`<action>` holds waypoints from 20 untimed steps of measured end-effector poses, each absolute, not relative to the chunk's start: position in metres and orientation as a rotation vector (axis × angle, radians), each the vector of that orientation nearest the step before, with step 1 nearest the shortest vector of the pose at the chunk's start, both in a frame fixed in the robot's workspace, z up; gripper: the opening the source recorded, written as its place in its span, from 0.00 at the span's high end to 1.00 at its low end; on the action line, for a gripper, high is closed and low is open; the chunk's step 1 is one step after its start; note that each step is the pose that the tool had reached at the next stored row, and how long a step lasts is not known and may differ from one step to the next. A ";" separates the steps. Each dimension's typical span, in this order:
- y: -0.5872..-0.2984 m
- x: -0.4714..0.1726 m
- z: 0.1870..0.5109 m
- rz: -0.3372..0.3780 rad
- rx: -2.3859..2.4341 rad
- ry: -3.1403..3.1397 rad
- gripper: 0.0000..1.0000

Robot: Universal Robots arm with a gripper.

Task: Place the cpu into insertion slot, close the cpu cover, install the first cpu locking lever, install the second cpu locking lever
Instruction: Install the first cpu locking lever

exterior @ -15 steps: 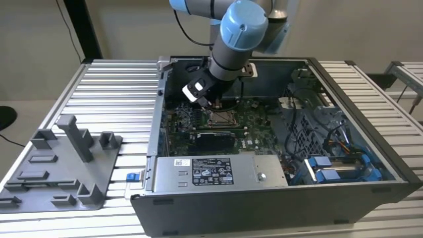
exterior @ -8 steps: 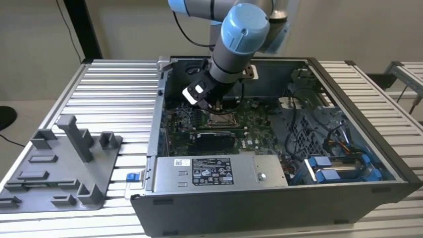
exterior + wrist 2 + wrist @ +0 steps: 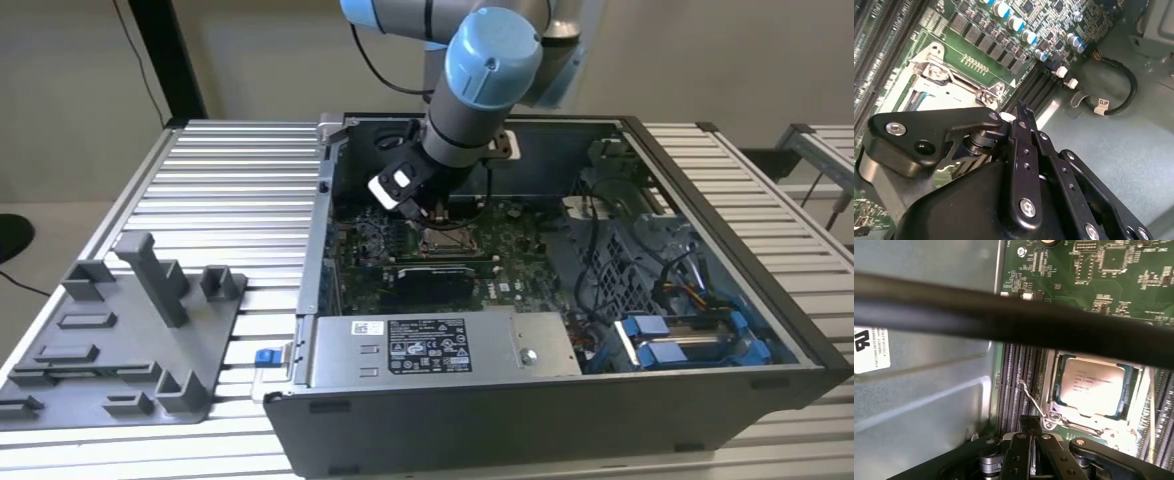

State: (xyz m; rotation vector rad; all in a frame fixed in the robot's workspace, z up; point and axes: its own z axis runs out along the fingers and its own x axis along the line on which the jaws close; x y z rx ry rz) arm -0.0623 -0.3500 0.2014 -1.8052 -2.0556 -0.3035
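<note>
Reading from the exterior view's left: grey fixture tray point(image 3: 120, 340) on the ribbed table point(image 3: 240, 180), just beside the open computer case point(image 3: 534, 420). Against the case's near wall sits a grey power supply box point(image 3: 441, 345) with a white label. Beyond it is the green board point(image 3: 534, 260). The insertion slot point(image 3: 449, 238) is mid-board, with the gripper point(image 3: 431, 212) directly over it. Blue drive cages point(image 3: 681, 340) are at the right.

First wrist view: the cpu point(image 3: 1093, 387) lies in the slot, with the cpu cover point(image 3: 1074, 422) flat around it. A wire locking lever point(image 3: 1031, 399) stands raised just beside the slot. A black cable point(image 3: 1014, 315) crosses in front of the board.

Fingers point(image 3: 1021, 165) are pressed together in both wrist views. Whether they catch the lever, cannot tell.
</note>
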 end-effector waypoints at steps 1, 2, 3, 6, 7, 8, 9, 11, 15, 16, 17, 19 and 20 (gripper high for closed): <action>-0.350 -0.062 0.201 -0.303 -1.805 -2.056 1.00; -0.350 -0.062 0.201 -0.303 -1.806 -2.056 1.00; -0.350 -0.062 0.201 -0.302 -1.806 -2.057 1.00; -0.350 -0.062 0.201 -0.298 -1.808 -2.058 1.00; -0.350 -0.062 0.201 -0.297 -1.809 -2.059 1.00; -0.350 -0.062 0.200 -0.297 -1.810 -2.059 1.00; -0.350 -0.062 0.200 -0.296 -1.810 -2.059 1.00; -0.350 -0.061 0.200 -0.295 -1.811 -2.058 1.00; -0.351 -0.061 0.200 -0.295 -1.811 -2.057 1.00; -0.351 -0.061 0.200 -0.295 -1.811 -2.057 1.00; -0.351 -0.061 0.200 -0.295 -1.812 -2.057 1.00; -0.351 -0.061 0.200 -0.295 -1.813 -2.056 1.00; -0.351 -0.061 0.200 -0.295 -1.814 -2.056 1.00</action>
